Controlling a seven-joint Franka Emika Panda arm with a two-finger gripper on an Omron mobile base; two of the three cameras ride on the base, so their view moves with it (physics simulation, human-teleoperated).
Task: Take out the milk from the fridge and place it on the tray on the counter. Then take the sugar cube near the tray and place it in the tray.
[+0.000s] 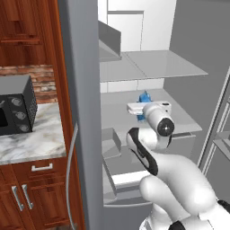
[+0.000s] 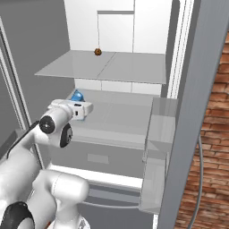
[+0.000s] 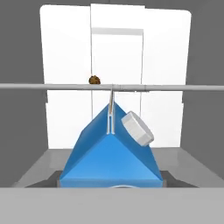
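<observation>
A: Which step is the robot on?

B: The first. The small blue gabled milk carton [image 3: 109, 157] with its white round cap stands on the pale grey middle shelf [image 2: 120, 120] of the open tall grey fridge [image 1: 83, 112], near the middle of that shelf's front part, and the white arm's two-finger gripper [image 1: 143, 108] is right at it.

A: Is the claw clenched on it?

B: That cannot be told. The hand view looks straight over the gable from close up, but the fingertips are hidden, and in the base views the hand covers most of the carton.

A: And the next move?

B: Judging from this, a firm grasp must be confirmed, then the carton lifted off the shelf and drawn out past the front edge without hitting the shelf above [image 2: 107, 67]. The white marble counter [image 1: 31, 134] lies to the left
</observation>
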